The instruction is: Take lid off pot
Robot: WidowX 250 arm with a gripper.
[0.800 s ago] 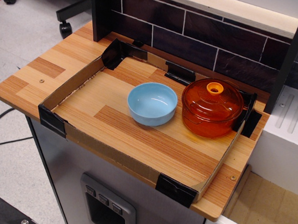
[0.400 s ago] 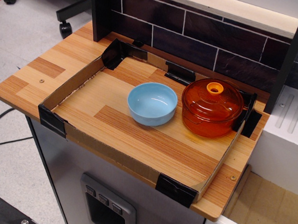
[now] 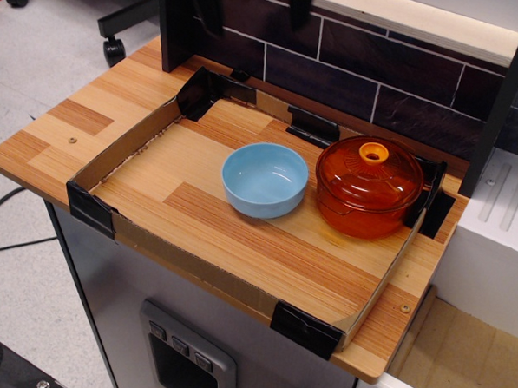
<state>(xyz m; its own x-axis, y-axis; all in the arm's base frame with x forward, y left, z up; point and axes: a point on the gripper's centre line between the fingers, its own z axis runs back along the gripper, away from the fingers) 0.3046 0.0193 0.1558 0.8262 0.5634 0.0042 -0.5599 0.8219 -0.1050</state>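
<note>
Two dark fingers (image 3: 299, 5) hang apart at the top edge, well above the pot (image 3: 367, 208), whose lid (image 3: 370, 172) is on.

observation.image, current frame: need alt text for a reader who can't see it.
An amber glass pot with its lid on sits at the right of a cardboard-edged wooden tray, beside an empty light blue bowl. Two dark gripper fingers just enter at the top edge, far above the pot.
</note>
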